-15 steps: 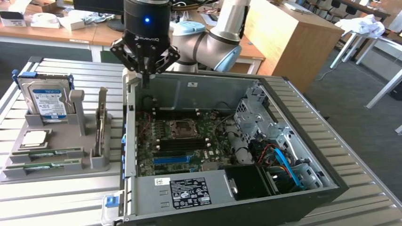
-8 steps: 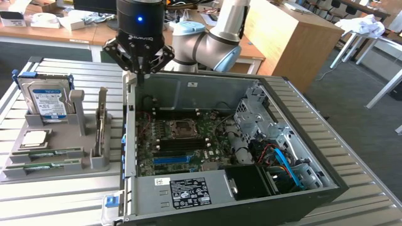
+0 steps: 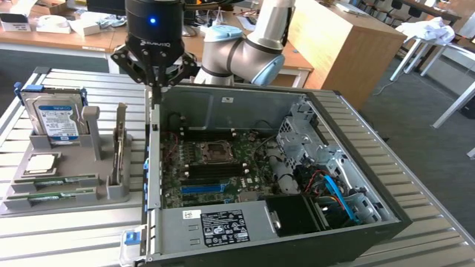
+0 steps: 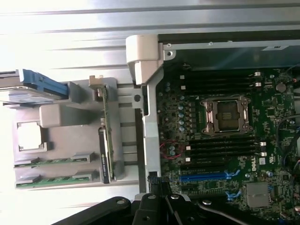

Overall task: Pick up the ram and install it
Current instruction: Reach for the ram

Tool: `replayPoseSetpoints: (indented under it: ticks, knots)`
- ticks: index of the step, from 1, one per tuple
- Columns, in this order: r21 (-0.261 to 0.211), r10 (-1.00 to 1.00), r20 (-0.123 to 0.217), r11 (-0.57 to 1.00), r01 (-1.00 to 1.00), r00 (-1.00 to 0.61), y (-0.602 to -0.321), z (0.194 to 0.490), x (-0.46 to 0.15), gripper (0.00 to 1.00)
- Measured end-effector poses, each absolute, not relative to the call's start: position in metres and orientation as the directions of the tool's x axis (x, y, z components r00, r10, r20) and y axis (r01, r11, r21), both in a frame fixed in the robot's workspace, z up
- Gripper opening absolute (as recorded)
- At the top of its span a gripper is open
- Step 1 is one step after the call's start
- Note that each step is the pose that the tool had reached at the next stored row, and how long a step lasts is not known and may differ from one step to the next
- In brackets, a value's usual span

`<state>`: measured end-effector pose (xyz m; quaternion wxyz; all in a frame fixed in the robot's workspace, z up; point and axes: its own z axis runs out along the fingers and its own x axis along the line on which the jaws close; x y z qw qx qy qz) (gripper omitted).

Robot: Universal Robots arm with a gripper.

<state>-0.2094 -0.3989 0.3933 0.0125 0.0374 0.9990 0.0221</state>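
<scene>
Hovering tool [image 3: 156,84] shut nr case [image 3: 222,105]; ram [image 3: 53,181] well apart.

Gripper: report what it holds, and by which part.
Nothing. The gripper is shut and empty, above the computer case; the ram sticks lie in the grey holder.

**Robotics Lab Set Up for PC Assembly**

A silver-and-blue robot arm [image 3: 252,50] reaches over an open computer case [image 3: 222,108] on a slatted metal counter [image 3: 59,239]. Just beside the case, a grey fixture [image 3: 111,192] holds 1 hard drive [image 3: 53,119] and other loose parts. Behind, cluttered wooden desks [image 3: 334,44] stand on grey carpet [image 3: 415,144].
</scene>
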Motion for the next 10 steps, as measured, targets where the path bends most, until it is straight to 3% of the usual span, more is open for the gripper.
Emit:
replayPoseSetpoints:
  ticks: [10]
  knots:
    - [0.045, 0.075, -0.023, 0.996, 0.074, -0.997, -0.399, 0.393, -0.229, 0.1]
